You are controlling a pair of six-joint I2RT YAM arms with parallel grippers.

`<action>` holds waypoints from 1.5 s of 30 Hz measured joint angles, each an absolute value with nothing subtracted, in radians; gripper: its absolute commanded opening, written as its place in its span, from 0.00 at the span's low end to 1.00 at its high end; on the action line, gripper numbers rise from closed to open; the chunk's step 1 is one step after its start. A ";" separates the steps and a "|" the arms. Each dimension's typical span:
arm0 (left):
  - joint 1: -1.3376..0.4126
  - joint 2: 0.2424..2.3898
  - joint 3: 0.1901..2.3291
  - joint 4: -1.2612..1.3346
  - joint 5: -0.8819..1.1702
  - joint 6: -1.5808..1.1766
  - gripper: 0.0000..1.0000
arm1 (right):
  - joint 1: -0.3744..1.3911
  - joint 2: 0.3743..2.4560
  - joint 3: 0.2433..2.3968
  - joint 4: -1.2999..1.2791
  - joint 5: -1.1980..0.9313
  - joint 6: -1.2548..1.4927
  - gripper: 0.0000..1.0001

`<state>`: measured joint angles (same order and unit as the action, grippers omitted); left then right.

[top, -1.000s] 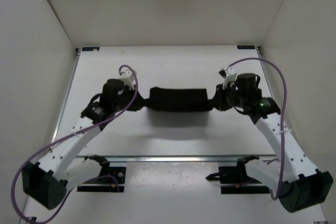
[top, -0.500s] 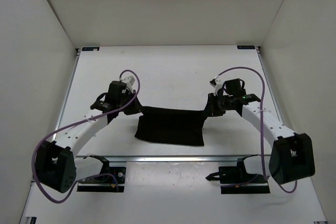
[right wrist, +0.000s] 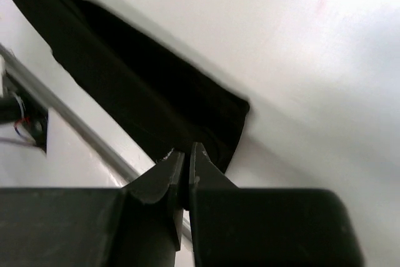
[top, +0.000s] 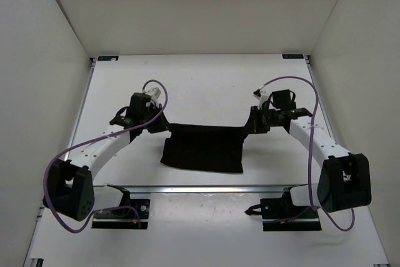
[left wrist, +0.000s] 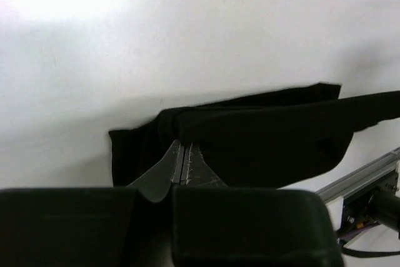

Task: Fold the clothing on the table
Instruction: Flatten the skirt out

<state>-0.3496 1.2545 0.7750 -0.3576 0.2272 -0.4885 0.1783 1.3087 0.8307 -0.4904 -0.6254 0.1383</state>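
The clothing [top: 203, 149] is a plain black cloth, its top edge stretched taut between my two grippers. Its lower part spreads toward the near edge of the white table [top: 200, 85]. My left gripper [top: 164, 127] is shut on the cloth's upper left corner, and my right gripper [top: 250, 128] is shut on the upper right corner. In the left wrist view the closed left gripper [left wrist: 183, 146] pinches the clothing [left wrist: 262, 145], which runs off to the right. In the right wrist view the right gripper [right wrist: 187, 149] pinches the clothing [right wrist: 137, 98], which runs up and left.
White wall panels enclose the table on the left, back and right. A metal rail [top: 200, 187] runs along the near edge, just below the cloth's hem. The arm mounts [top: 119, 212] [top: 282, 207] sit in front of it. Purple cables loop over both arms.
A second ago the cloth was a short, narrow band held higher. Both grippers have come down, and the cloth now drapes as a taller panel. Both grips have held.
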 measured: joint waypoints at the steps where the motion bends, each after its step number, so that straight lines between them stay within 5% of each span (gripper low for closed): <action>1: -0.347 1.275 0.806 -0.360 0.228 -0.484 0.00 | 0.168 1.321 0.871 -0.505 -0.624 0.131 0.00; 10: -0.329 1.586 1.487 -0.358 0.199 -0.395 0.00 | 0.091 1.491 1.542 -0.558 -0.532 0.047 0.00; 14: -0.358 1.568 1.634 -0.337 0.143 -0.349 0.00 | 0.111 1.418 1.637 -0.519 -0.465 0.004 0.00; 27: -0.435 1.061 0.983 -0.402 0.158 -0.332 0.00 | 0.168 0.968 0.909 -0.582 -0.511 0.083 0.00; 33: -0.476 0.894 0.791 -0.540 0.181 -0.384 0.00 | 0.281 0.846 0.743 -0.682 -0.540 0.205 0.00; 45: -0.421 0.927 0.632 -0.552 0.238 -0.488 0.00 | 0.309 0.992 0.596 -0.537 -0.638 0.317 0.00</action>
